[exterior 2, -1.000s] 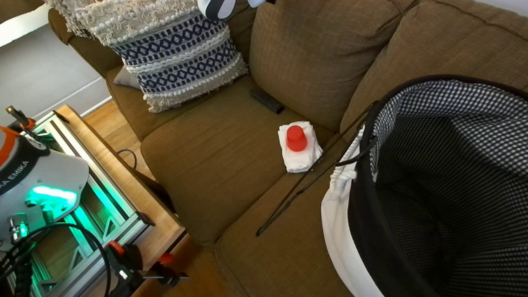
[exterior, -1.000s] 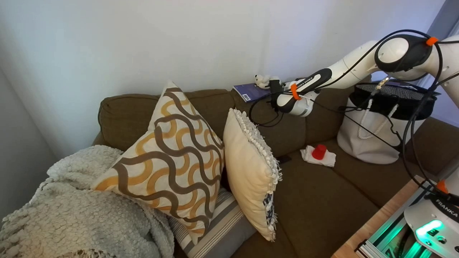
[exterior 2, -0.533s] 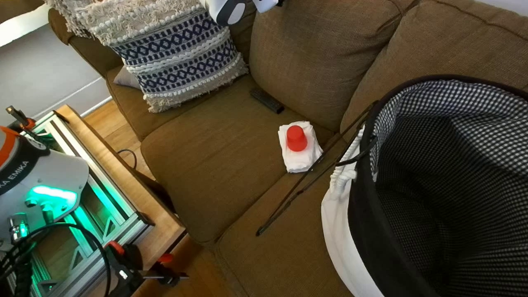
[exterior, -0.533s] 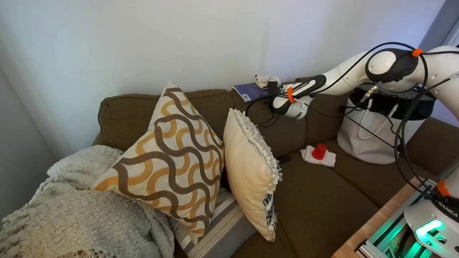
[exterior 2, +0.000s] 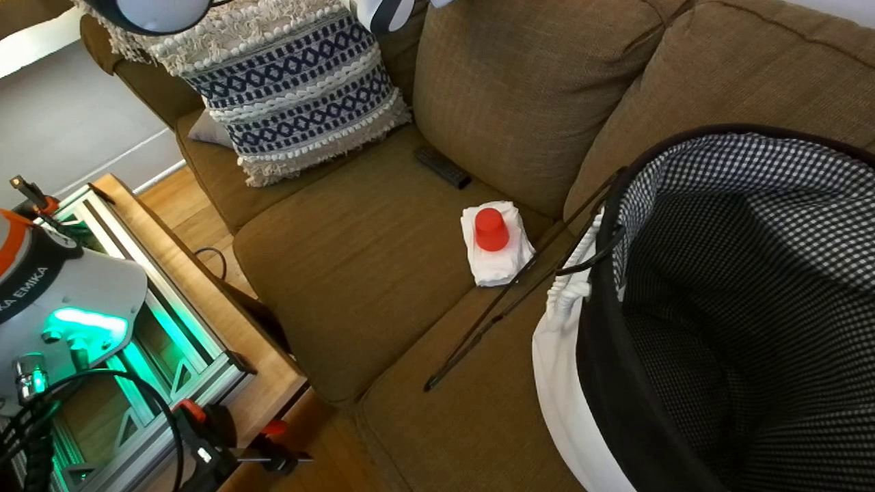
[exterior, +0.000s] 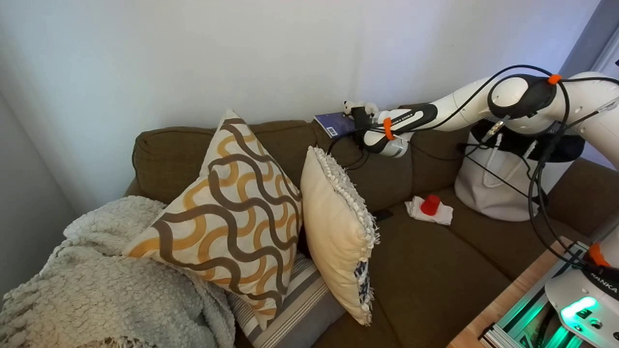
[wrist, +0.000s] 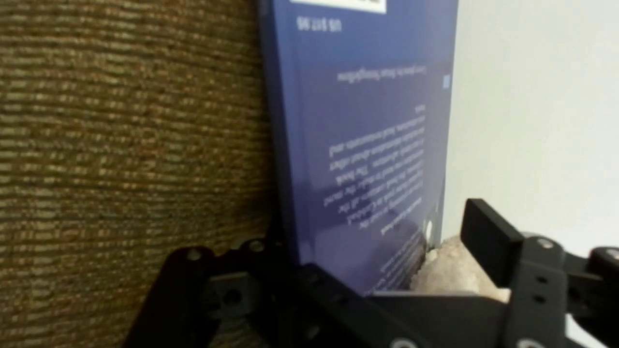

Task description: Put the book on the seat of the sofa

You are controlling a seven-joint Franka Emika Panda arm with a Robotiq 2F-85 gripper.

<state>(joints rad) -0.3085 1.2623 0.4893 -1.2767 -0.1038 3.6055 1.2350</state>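
Observation:
The purple-blue book point(exterior: 333, 124) lies flat on top of the sofa's backrest against the wall; it also fills the middle of the wrist view point(wrist: 360, 125). A white plush toy point(exterior: 370, 107) sits at the book's end and shows in the wrist view point(wrist: 454, 270). My gripper point(wrist: 387, 251) is open, its fingers wide apart at that end. The left finger is by the book's front edge, its tip hidden; the right finger is on the wall side near the toy. The brown sofa seat point(exterior 2: 355, 253) is below. The book is out of view in an exterior view.
A red cup point(exterior: 430, 205) stands on a white cloth point(exterior 2: 499, 266) on the seat. A remote point(exterior 2: 443, 167) lies by the backrest. A large white bag point(exterior: 503, 188) stands on the seat. Cushions point(exterior: 333, 222) and a fleece blanket point(exterior: 111, 280) fill the far side.
In an exterior view the arm has moved left and its elbow has lowered, bringing the gripper further along the book. The book and the seat items stay in place.

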